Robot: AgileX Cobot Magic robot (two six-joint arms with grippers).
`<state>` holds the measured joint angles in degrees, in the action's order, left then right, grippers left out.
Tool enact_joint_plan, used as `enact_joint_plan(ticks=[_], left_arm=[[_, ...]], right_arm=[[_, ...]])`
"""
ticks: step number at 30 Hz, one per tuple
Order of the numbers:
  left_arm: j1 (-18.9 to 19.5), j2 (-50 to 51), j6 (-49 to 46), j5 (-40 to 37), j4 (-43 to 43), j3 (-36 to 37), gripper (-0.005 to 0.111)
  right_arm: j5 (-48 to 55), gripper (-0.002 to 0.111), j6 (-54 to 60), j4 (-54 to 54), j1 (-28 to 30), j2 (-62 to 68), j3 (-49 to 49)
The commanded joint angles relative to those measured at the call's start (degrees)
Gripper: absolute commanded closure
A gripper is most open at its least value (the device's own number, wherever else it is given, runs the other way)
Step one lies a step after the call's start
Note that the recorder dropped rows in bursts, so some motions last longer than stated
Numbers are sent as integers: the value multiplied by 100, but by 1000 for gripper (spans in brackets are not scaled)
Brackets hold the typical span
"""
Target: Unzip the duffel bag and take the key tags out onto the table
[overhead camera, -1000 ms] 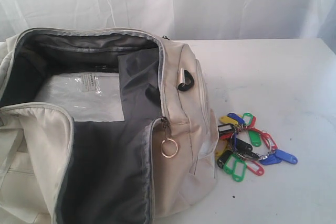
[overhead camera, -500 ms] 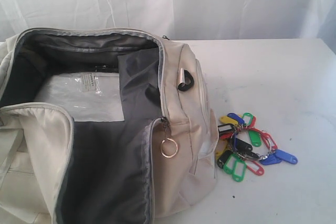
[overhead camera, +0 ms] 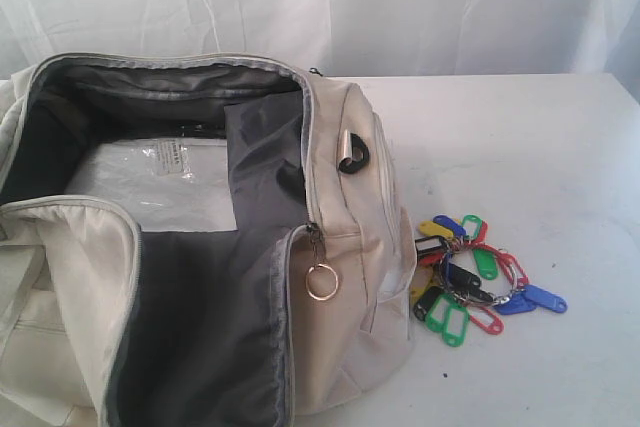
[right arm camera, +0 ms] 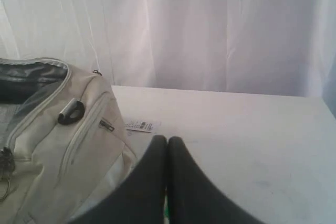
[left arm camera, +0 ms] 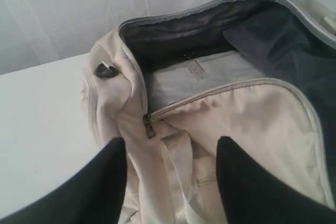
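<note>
Since the key tags (overhead camera: 470, 282) lay on the table (overhead camera: 540, 147) just beside the right end of the duffel bag (overhead camera: 340, 347), the right gripper (right arm camera: 167, 140), pinched shut and empty, was probably nearer them; the left gripper (left arm camera: 171, 140) hung about half open over the bag's opposite end.

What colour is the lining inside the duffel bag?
The lining is dark grey, clearest in the exterior view.
</note>
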<state>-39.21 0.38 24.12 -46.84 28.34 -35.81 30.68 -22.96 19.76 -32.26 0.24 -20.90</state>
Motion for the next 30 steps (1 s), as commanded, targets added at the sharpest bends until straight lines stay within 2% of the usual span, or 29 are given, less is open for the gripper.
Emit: enact_joint_plan(ticks=[1, 5, 11, 30], left_arm=[[22, -38, 101, 965, -234, 591, 64], [22, -38, 134, 1959, -216, 1318, 84], [22, -38, 134, 2005, -216, 1951, 106], [22, -38, 134, 1862, -216, 1975, 107]], right_arm=[[-280, 108, 366, -84, 29, -24, 166], [-809, 108, 684, -84, 29, -24, 638], [-676, 108, 684, -24, 29, -24, 811], [-663, 108, 605, -91, 29, -24, 800]])
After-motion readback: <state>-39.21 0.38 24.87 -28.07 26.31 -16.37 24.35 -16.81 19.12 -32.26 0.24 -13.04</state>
